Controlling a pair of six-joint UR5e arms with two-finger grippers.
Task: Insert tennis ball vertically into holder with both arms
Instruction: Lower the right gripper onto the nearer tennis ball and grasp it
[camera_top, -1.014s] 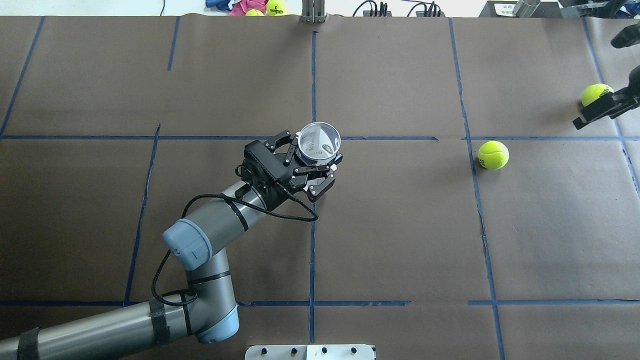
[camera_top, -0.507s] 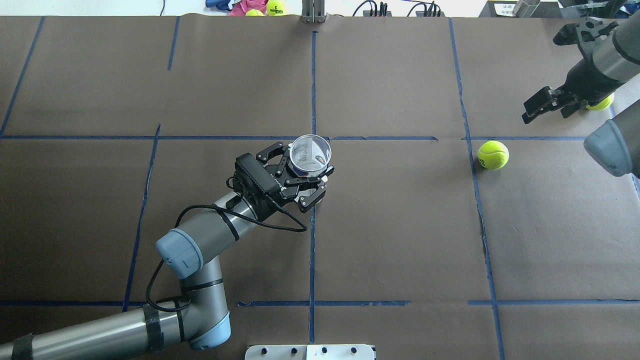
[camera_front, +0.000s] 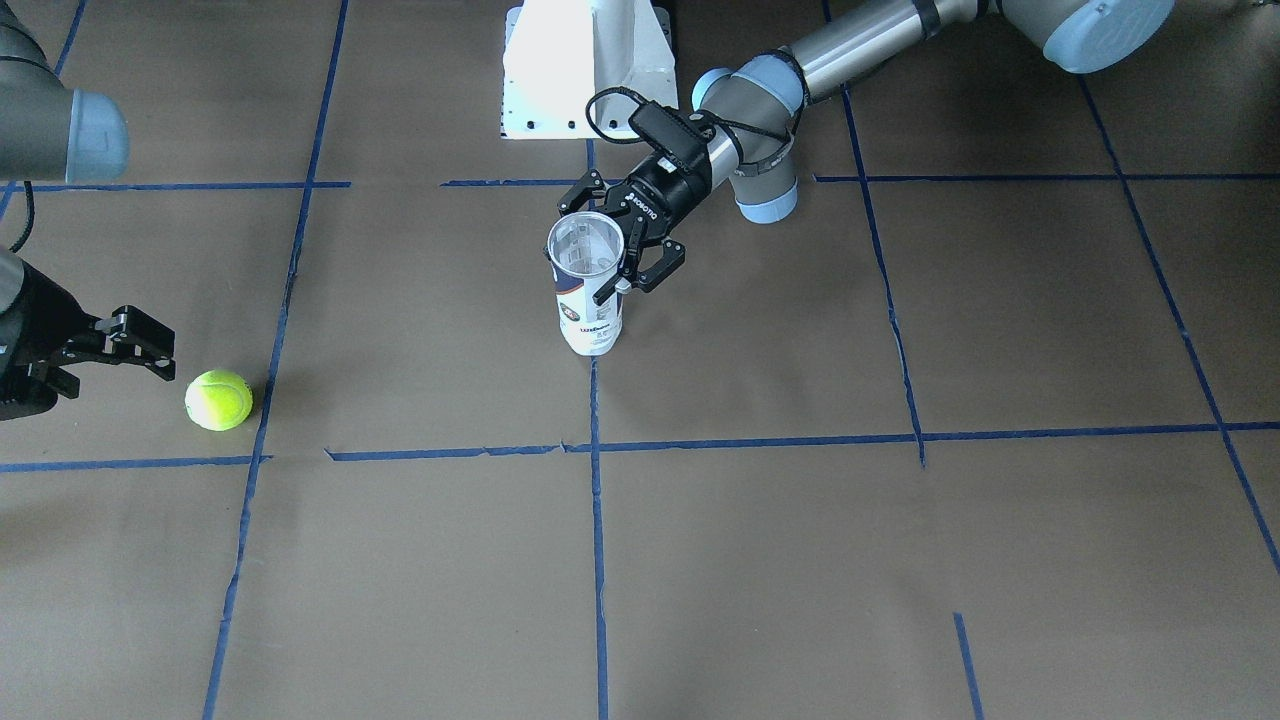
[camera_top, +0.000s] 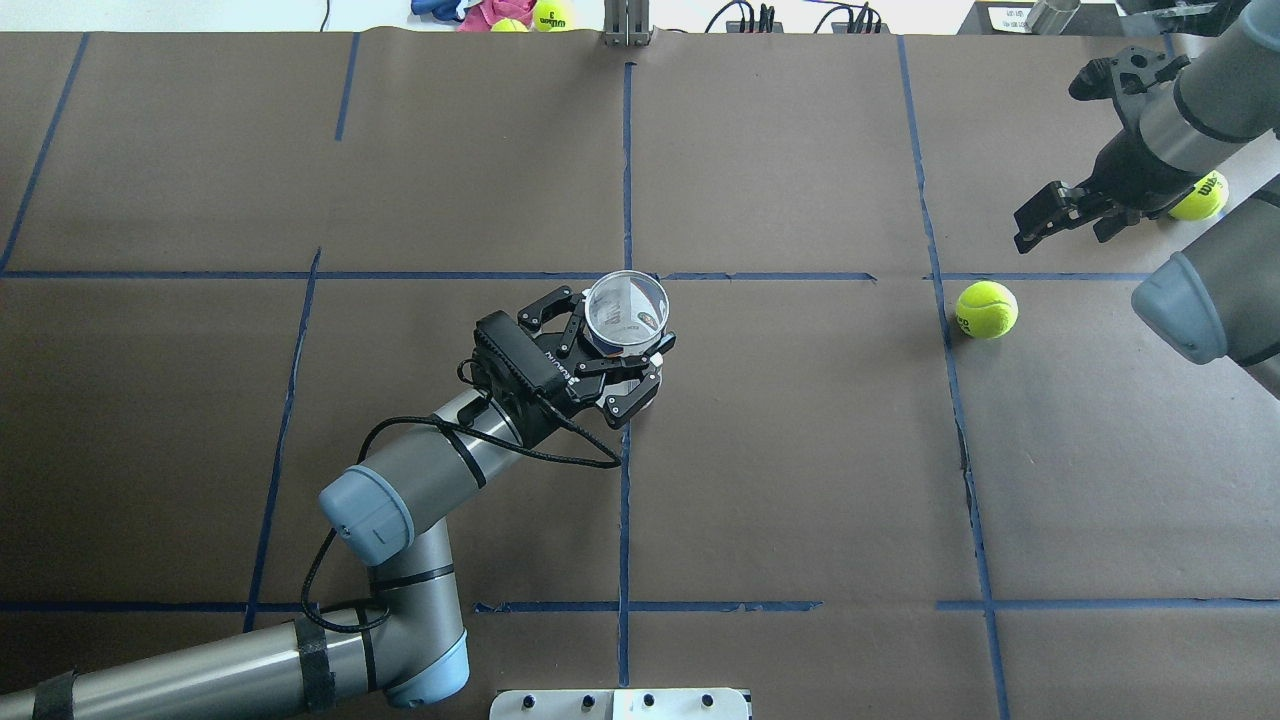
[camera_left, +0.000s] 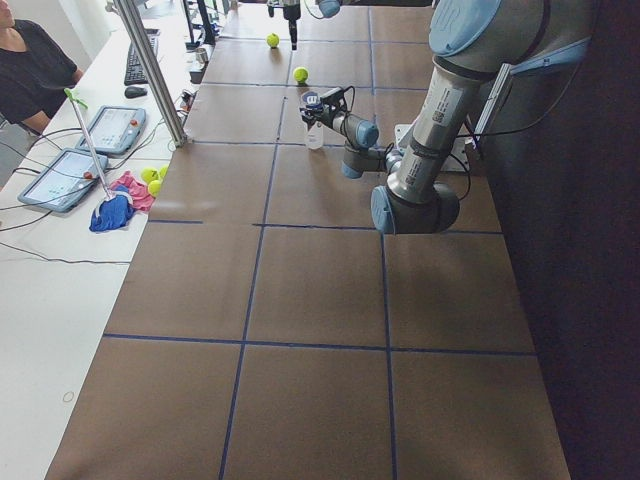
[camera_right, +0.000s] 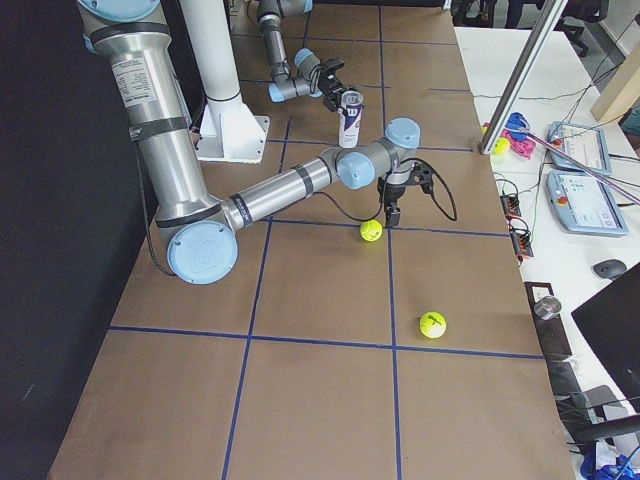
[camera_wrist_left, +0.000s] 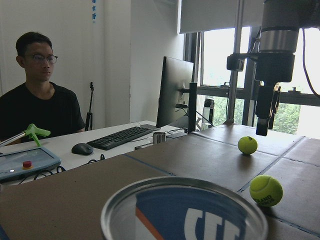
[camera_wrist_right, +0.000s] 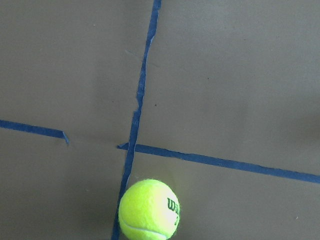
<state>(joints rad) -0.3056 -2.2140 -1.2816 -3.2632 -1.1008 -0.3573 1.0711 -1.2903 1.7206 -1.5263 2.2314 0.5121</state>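
My left claw (camera_top: 615, 335) clenches the clear plastic cylindrical holder (camera_top: 626, 305) upright at mid-table. My right claw (camera_top: 1062, 228) hangs spread and empty near the fuzzy yellow-green tennis ball (camera_top: 986, 309), which lies on the table (camera_top: 800, 450). Grasping and inserting remain.

The counter (camera_top: 800, 450) is lit evenly and brightly, soft shadows being cast beside the tennis ball (camera_front: 218, 399), while the windows (camera_wrist_left: 220, 62) are rendered overbright and the near holder (camera_wrist_left: 185, 212) rim is blurred in the left wrist view.

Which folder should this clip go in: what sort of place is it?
Probably a robotics lab: robot arms over a table with blue tape lines, an operator beside monitor and keyboard.
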